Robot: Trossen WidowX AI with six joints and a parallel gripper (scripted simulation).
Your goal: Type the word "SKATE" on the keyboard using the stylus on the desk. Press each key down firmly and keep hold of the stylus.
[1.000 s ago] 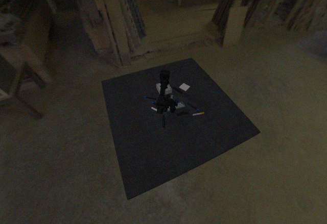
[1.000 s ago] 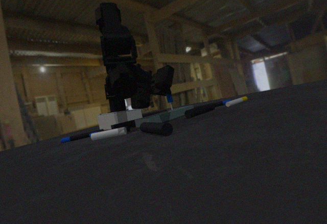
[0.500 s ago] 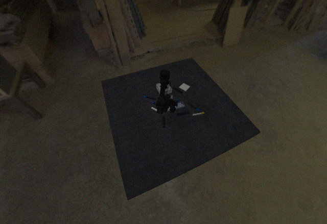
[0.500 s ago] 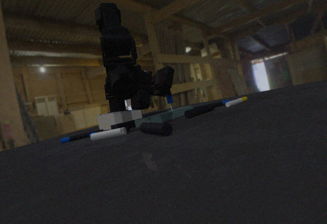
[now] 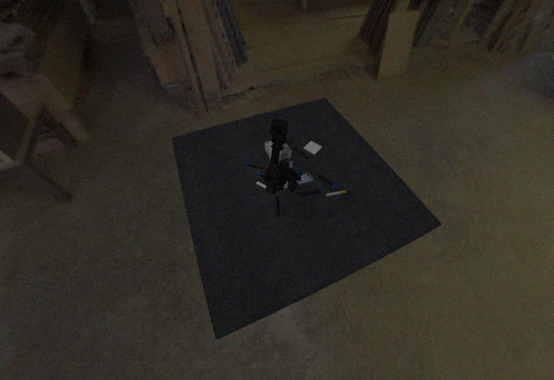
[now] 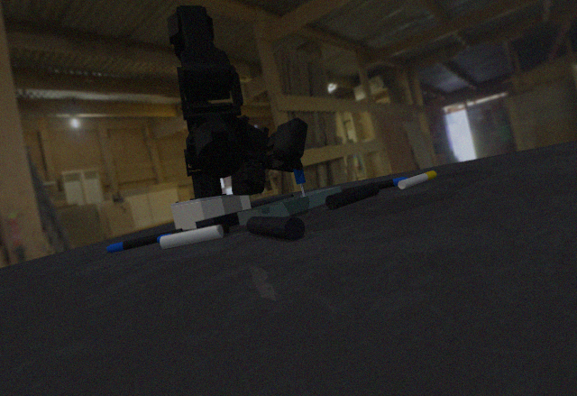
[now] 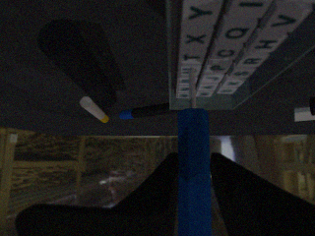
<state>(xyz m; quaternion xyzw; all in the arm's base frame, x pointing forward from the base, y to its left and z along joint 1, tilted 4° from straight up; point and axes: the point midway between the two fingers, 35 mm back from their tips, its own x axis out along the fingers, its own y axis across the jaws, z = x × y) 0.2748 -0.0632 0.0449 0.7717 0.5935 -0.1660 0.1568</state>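
My gripper (image 6: 295, 164) (image 7: 194, 159) is shut on the blue stylus (image 5: 299, 172) (image 6: 298, 176) (image 7: 194, 197), which points down at the keyboard. The pale teal keyboard (image 5: 305, 177) (image 6: 275, 208) (image 7: 217, 102) has three rows of white letter keys running away in the wrist view. The thin grey tip (image 6: 303, 191) (image 7: 193, 93) reaches over the left row, its end close to the near edge of the T key (image 7: 188, 57). The tip hides part of that row. Whether it touches or presses a key I cannot tell.
A thick black cylinder (image 5: 309, 192) (image 6: 352, 196) (image 7: 74, 59) and a white marker with a yellow end (image 5: 334, 194) (image 6: 415, 180) (image 7: 94, 109) lie beside the keyboard. A blue-tipped black pen (image 5: 328, 181) (image 7: 148, 110) lies beyond. Another black cylinder (image 5: 277, 206) (image 6: 276, 226) and a white cylinder (image 6: 191, 236) lie nearby.
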